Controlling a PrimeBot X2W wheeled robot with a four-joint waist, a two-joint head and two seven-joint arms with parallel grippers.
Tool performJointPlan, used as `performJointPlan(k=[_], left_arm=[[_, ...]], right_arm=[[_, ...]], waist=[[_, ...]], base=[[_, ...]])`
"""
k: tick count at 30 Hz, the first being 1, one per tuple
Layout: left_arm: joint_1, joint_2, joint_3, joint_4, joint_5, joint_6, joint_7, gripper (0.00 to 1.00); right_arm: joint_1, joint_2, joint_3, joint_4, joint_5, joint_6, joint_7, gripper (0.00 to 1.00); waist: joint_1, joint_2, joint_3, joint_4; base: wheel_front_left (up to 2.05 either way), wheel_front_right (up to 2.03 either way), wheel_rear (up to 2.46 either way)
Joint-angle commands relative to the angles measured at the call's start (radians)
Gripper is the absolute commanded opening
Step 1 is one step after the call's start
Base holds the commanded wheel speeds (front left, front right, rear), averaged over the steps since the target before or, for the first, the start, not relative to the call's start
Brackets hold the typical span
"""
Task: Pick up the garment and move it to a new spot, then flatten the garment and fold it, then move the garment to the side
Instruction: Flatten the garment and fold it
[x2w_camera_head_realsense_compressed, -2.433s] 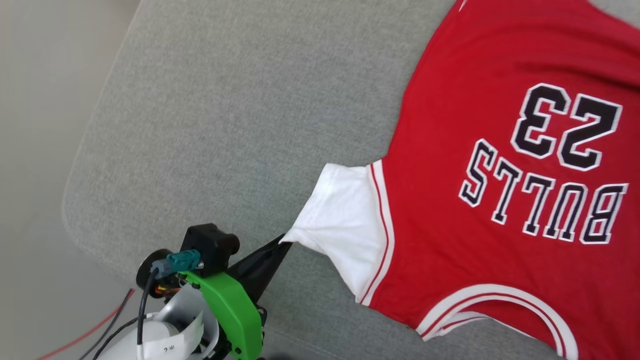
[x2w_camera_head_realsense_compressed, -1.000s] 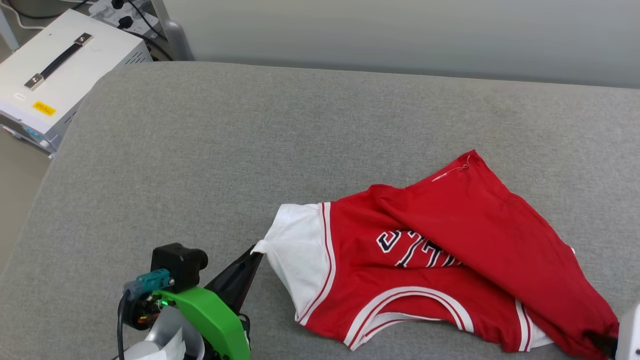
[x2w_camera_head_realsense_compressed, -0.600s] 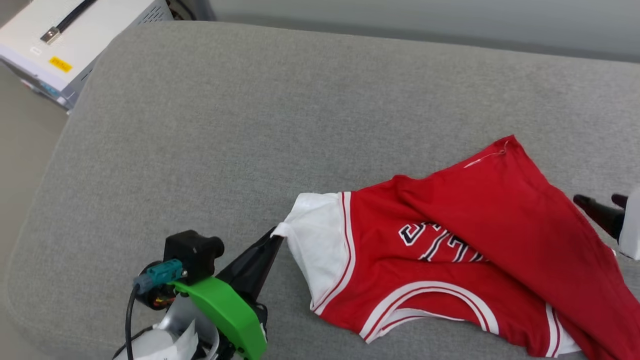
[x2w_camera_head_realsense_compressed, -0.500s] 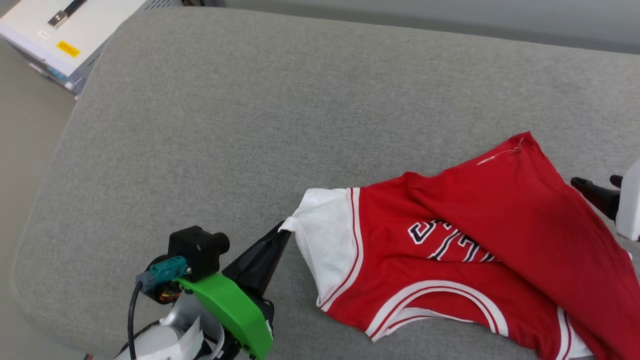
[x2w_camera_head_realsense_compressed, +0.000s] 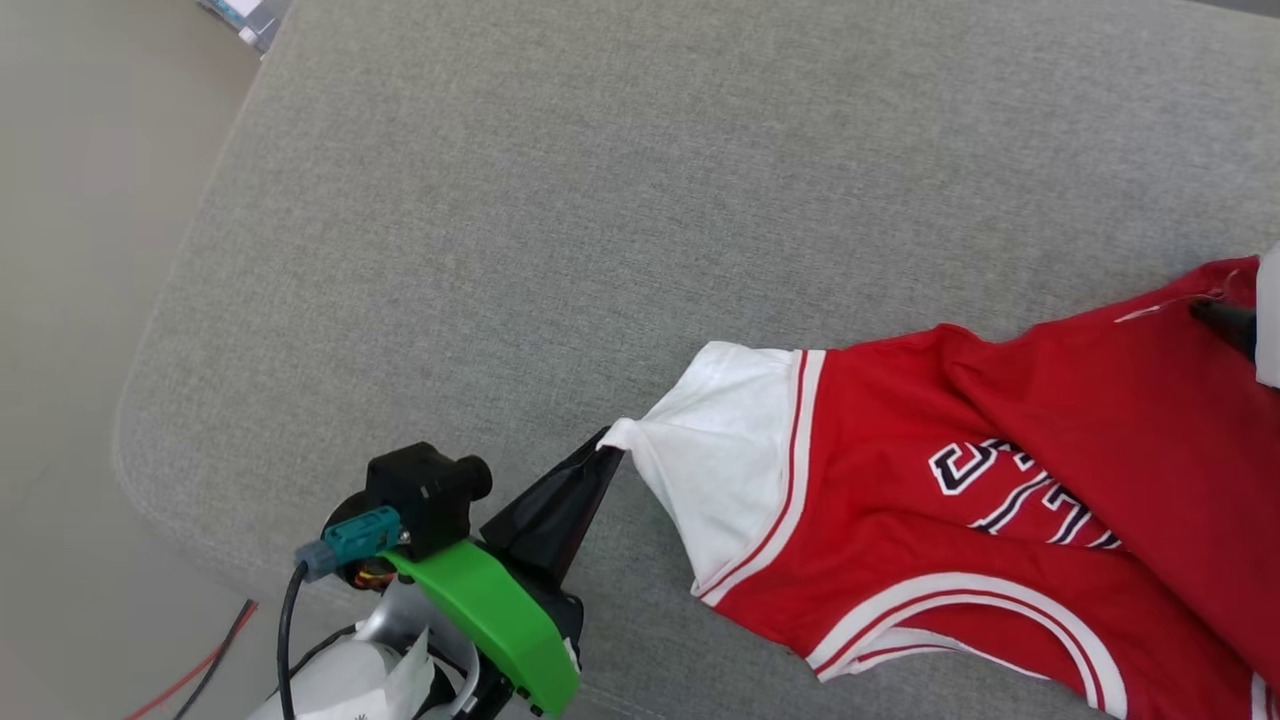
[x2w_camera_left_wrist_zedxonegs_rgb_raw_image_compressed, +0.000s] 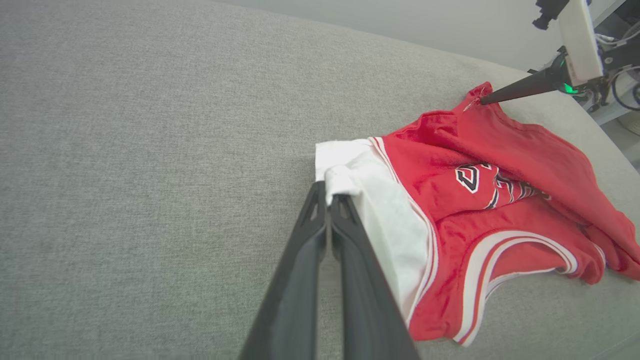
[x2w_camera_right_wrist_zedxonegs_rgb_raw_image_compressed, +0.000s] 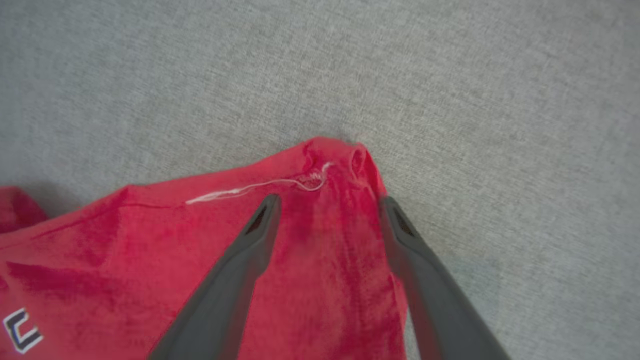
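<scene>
Left gripper (x2w_camera_head_realsense_compressed: 607, 452): nearest to me, lower left of the head view. Jaws pressed fully together on the tip of the white sleeve (x2w_camera_head_realsense_compressed: 725, 455), which is pulled to a point.
Garment (x2w_camera_head_realsense_compressed: 880, 420): lies on the grey cushion (x2w_camera_head_realsense_compressed: 500, 250), just right of the left gripper, collar edge toward me. A red flap from the hem end lies slanted across the chest lettering (x2w_camera_head_realsense_compressed: 1020, 495) and hides most of it. Not flat.
Right gripper (x2w_camera_right_wrist_zedxonegs_rgb_raw_image_compressed: 327, 200): at the far hem corner (x2w_camera_right_wrist_zedxonegs_rgb_raw_image_compressed: 345, 160), beside a loose white thread (x2w_camera_right_wrist_zedxonegs_rgb_raw_image_compressed: 250, 190). Jaws spread as wide as they go, one finger on each side of the corner, gripping nothing. I cannot tell whether the tips press the cloth.
Step in hand: flattening, I judge. One end is anchored and the other is about to be taken.
Next move calls for: closing the right jaws on the hem corner only, then drawing it away from the left gripper so the flap unrolls off the lettering.
Caution: pinching both layers would drag the body along with the flap.
</scene>
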Motion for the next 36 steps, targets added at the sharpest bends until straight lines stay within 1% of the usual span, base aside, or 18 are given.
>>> performJointPlan(k=[1, 10, 11, 12, 13, 14, 19, 25, 32, 36], left_arm=[[-0.015, -0.009, 0.0, 0.004, 0.013, -0.005, -0.007, 0.0], [-0.028, -0.025, -0.02, 0.025, 0.025, -0.019, -0.018, 0.0], [-0.029, -0.026, -0.021, 0.027, 0.025, -0.019, -0.019, 0.0], [-0.03, -0.027, -0.021, 0.029, 0.024, -0.019, -0.019, 0.0], [-0.031, -0.028, -0.021, 0.031, 0.023, -0.02, -0.02, 0.0], [-0.032, -0.028, -0.021, 0.033, 0.022, -0.02, -0.02, 0.0], [-0.033, -0.022, -0.018, 0.042, 0.019, -0.02, -0.019, 0.0], [-0.026, -0.005, -0.007, 0.046, 0.018, -0.008, -0.018, 0.0], [-0.012, 0.038, 0.027, 0.024, 0.025, 0.023, -0.024, 0.0], [-0.004, 0.061, 0.046, -0.003, 0.021, 0.039, -0.018, 0.0]], right_arm=[[-0.017, -0.008, 0.006, 0.018, -0.009, -0.001, -0.004, 1.0], [0.004, -0.035, 0.038, 0.11, -0.006, -0.001, -0.014, 1.0], [0.007, -0.038, 0.042, 0.115, -0.003, -0.001, -0.014, 0.75], [0.011, -0.041, 0.046, 0.118, 0.0, -0.001, -0.017, 0.46], [0.013, -0.045, 0.049, 0.123, 0.003, -0.001, -0.022, 0.13], [0.014, -0.048, 0.052, 0.129, 0.008, -0.001, -0.029, 0.0], [0.004, -0.048, 0.06, 0.154, 0.024, -0.001, -0.093, 0.0], [-0.012, -0.039, 0.07, 0.177, 0.045, -0.001, -0.202, 0.0], [-0.024, -0.061, 0.091, 0.206, 0.099, -0.001, -0.363, 0.0], [-0.019, -0.09, 0.103, 0.213, 0.134, -0.001, -0.429, 0.0]], waist=[[0.0, 0.0108, 0.04, 0.042], [0.0, 0.0108, 0.059, 0.067], [0.0, 0.0108, 0.06, 0.068], [0.0, 0.0108, 0.06, 0.069], [0.0, 0.0108, 0.06, 0.07], [0.0, 0.0108, 0.059, 0.069], [0.0, 0.0108, 0.036, 0.061], [0.0, 0.0108, -0.025, 0.03], [0.0, 0.0108, -0.133, -0.039], [0.0, 0.0108, -0.191, -0.083]], base=[[0.0, 0.0, 0.0], [0.0, 0.0, 0.0], [0.0, 0.0, 0.0], [0.0, 0.0, 0.0], [0.0, 0.0, 0.0], [0.0, 0.0, 0.0], [0.0, 0.0, 0.0], [0.0, 0.0, 0.0], [0.0, 0.0, 0.0], [0.0, 0.0, 0.0]])
